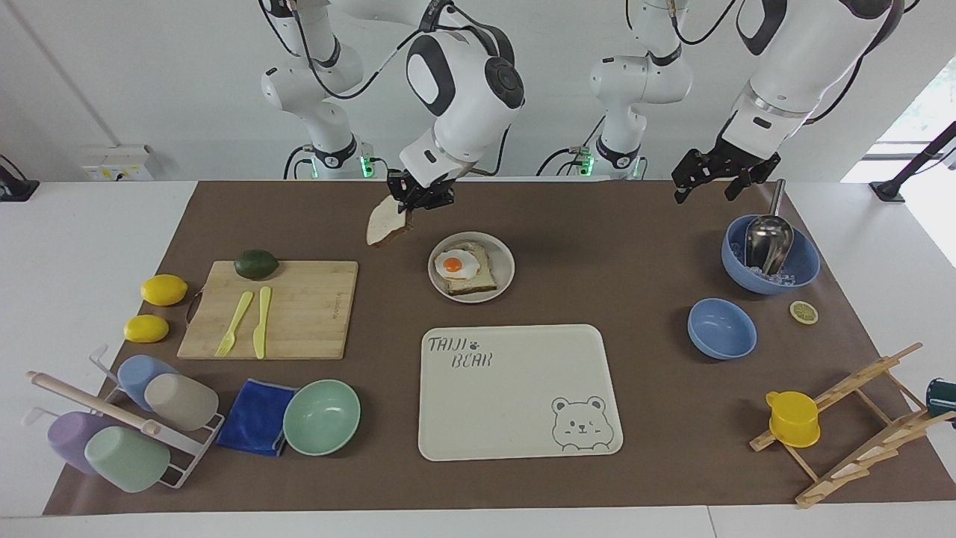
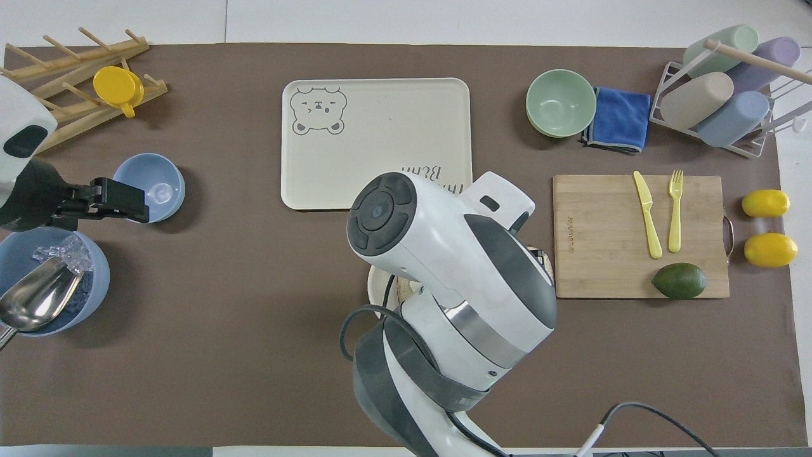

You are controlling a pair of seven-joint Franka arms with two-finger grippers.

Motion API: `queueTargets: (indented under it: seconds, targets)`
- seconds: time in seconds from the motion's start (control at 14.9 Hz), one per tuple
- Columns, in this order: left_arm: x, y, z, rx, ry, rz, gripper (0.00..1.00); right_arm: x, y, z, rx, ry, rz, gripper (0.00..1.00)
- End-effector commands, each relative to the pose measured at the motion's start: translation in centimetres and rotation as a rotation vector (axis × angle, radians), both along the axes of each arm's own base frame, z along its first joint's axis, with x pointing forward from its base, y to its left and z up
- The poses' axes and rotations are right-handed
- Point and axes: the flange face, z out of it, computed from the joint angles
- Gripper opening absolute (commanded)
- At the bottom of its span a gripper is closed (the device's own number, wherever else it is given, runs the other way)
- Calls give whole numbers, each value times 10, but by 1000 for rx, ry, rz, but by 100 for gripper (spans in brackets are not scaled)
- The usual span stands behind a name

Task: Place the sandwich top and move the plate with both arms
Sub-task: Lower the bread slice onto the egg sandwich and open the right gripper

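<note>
My right gripper (image 1: pixel 413 202) is shut on the sandwich top (image 1: pixel 386 221), a pale bread slice that hangs tilted in the air over the mat between the cutting board and the plate. The plate (image 1: pixel 502 279) holds a toast slice with a fried egg (image 1: pixel 463 268). In the overhead view the right arm (image 2: pixel 457 266) hides the bread and nearly all of the plate (image 2: pixel 374 293). My left gripper (image 1: pixel 698 175) waits raised over the mat beside the blue ice bowl; it also shows in the overhead view (image 2: pixel 104 198).
A bear-print tray (image 1: pixel 515 388) lies farther from the robots than the plate. A cutting board (image 1: pixel 276 308) holds a knife, a fork and an avocado. A blue ice bowl with a scoop (image 1: pixel 769 252), a small blue bowl (image 1: pixel 721 327), a mint bowl (image 1: pixel 321 416) and racks stand around.
</note>
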Motion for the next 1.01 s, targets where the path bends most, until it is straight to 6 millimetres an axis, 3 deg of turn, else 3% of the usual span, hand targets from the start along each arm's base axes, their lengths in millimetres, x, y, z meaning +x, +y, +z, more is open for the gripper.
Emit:
queueTargets:
  seconds: [0.0, 0.2, 0.27, 0.47, 0.74, 0.94]
  targets:
    - [-5, 3, 5, 15, 0, -7, 100, 2, 29, -29, 11, -14, 54, 0]
    - [-5, 3, 5, 15, 0, -7, 100, -16, 87, -93, -8, -34, 66, 0]
    - [-5, 3, 5, 15, 0, -7, 100, -20, 91, -112, -14, -26, 73, 0]
    - [-5, 3, 4, 15, 1, -7, 100, -35, 114, -107, 7, -49, 106, 0]
    - [-5, 3, 5, 15, 0, -7, 100, -35, 122, -111, 45, -78, 125, 0]
    - [-5, 3, 4, 15, 1, -7, 100, -42, 118, -136, 60, -78, 142, 0]
